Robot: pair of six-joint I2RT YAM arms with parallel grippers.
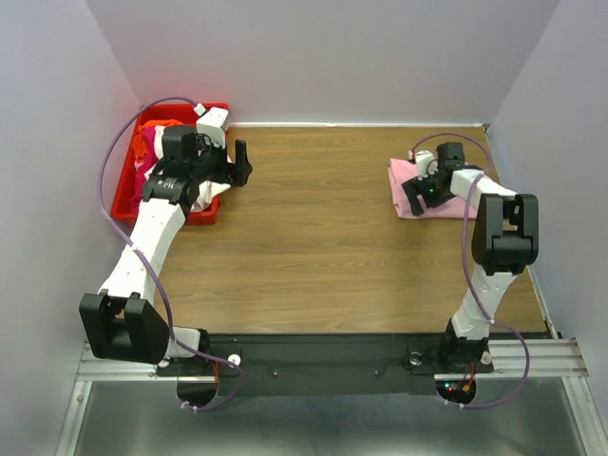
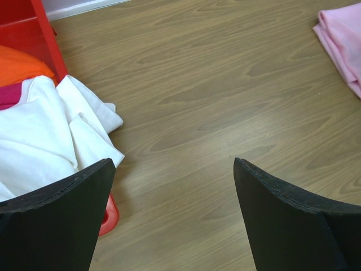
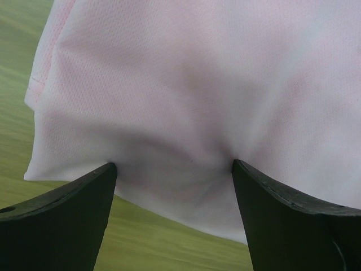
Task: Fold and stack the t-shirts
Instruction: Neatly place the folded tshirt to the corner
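Note:
A folded light pink t-shirt lies at the far right of the table. My right gripper is down on it. In the right wrist view the pink t-shirt fills the frame and the right gripper is open, both fingertips touching the cloth, which dimples around them. A white t-shirt spills over the rim of the red bin, with orange-red and magenta t-shirts behind it. My left gripper hangs open over bare wood just right of the bin, holding nothing.
The red bin sits at the far left against the wall, with the left arm reaching over it. Grey walls close in the table on three sides. Bare wooden tabletop lies between the bin and the pink t-shirt.

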